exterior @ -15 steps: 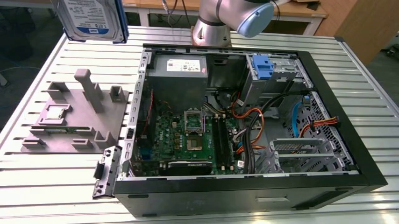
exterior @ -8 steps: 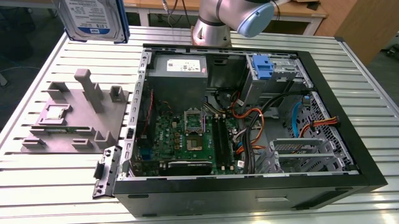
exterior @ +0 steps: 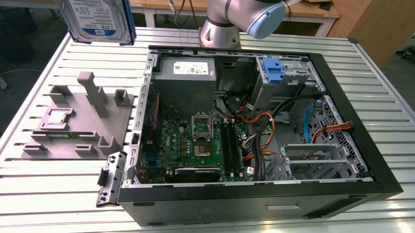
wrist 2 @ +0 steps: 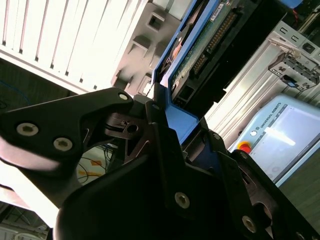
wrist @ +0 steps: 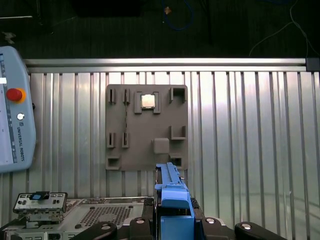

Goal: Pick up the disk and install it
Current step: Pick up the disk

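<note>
At the top of the exterior view's left, the disk (exterior: 97, 19) hangs upright in the air, well above the table (exterior: 376, 87), its label turned toward the camera and its blue carrier showing along one side. It is clear of the block (exterior: 71, 121) lying below it and of the open case (exterior: 259, 194) beside that block.

In both wrist views the gripper (wrist 2: 175, 125) is clamped on one end of the disk's carrier, a black finger pressed to each side, so the disk (wrist 2: 200, 45) juts straight out from between the fingers with its green circuit board facing one way. In the first wrist view the disk (wrist: 172, 200) appears edge-on in the gripper (wrist: 174, 224), with the block (wrist: 146, 127) flat on the slatted table beyond it and a pendant (wrist: 15, 110) off to one side.
</note>
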